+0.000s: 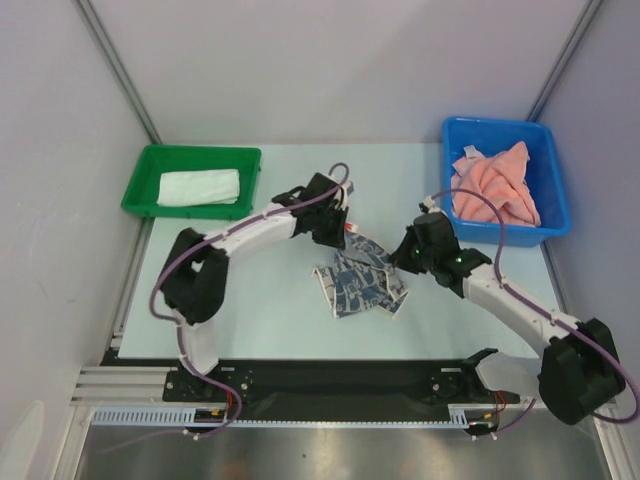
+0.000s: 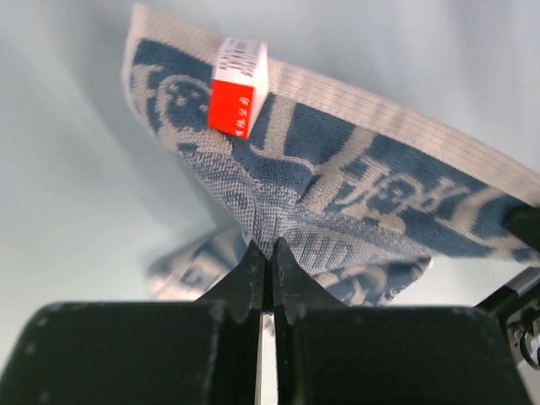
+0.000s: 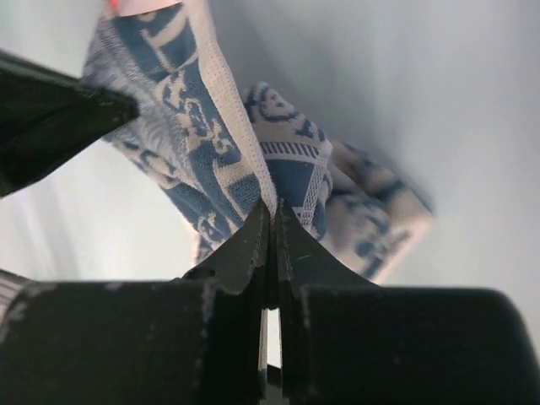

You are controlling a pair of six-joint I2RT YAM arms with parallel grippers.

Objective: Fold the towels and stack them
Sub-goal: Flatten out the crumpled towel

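Pinching the blue-patterned towel mid-table, the left gripper and right gripper each clamp only a thin edge, the rest sagging onto the table. With 2 such shallow bites, I'd say pulling apart could slip one free and crumple it.

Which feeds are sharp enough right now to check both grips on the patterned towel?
Left wrist: weave and red tag crisp, fold behind blurred; left hand pinches the patterned towel. Right wrist: sharp at the right hand, far folds soft. Top external: evenly lit, grips too small.
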